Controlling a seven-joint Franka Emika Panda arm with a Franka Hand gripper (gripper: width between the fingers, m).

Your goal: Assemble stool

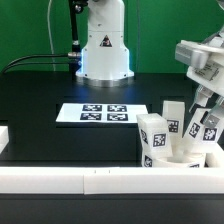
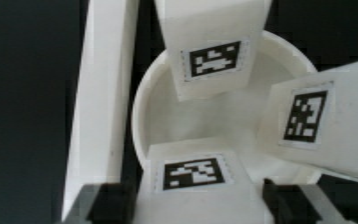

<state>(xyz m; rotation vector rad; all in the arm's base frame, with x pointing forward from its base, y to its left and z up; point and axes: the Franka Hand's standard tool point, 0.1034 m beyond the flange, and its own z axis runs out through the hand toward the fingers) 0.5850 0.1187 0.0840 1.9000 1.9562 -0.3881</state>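
The white stool seat lies at the exterior view's right against the front rail. Two tagged legs stand up from it. My gripper comes down from the right, tilted, onto a third leg. In the wrist view the round seat fills the middle, with one leg beyond and one leg to the side. My gripper has its dark fingers on either side of the tagged leg and is closing on it.
The marker board lies flat mid-table. A long white rail runs along the front, and another piece sits at the left edge. In the wrist view a rail runs right beside the seat. The robot base stands at the back.
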